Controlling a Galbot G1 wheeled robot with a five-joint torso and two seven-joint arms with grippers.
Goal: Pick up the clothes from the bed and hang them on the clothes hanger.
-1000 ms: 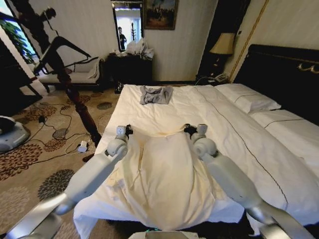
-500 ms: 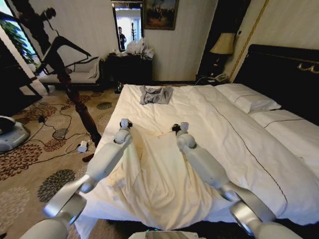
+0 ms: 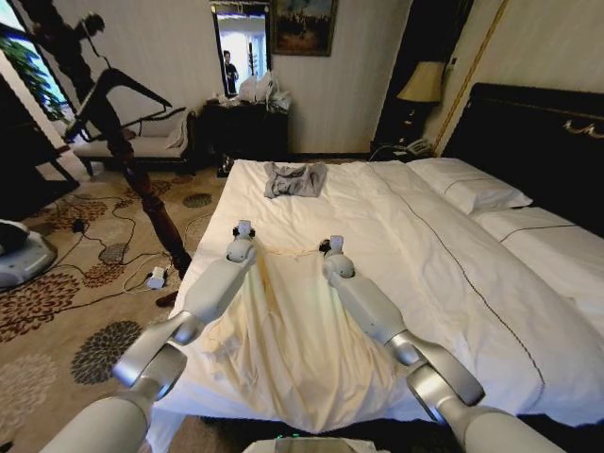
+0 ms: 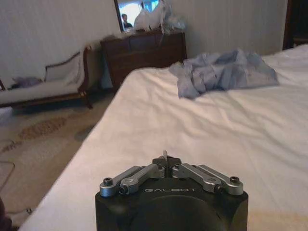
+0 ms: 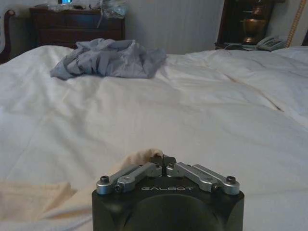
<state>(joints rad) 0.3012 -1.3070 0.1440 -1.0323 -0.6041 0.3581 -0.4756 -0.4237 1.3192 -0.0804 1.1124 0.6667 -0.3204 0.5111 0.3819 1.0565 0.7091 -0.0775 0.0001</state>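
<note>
I saw the cream shirt (image 3: 293, 330) lying spread flat on the near part of the bed (image 3: 453, 255), its far edge stretched into a thin line, its near edge draped over the mattress side. The bed had white sheets and a black headboard.

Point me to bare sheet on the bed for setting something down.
Free: the bed between the cream shirt and the pillows, and between the grey garment and both tools. Crowded: the near left part, under the shirt, left tool and right tool.
</note>
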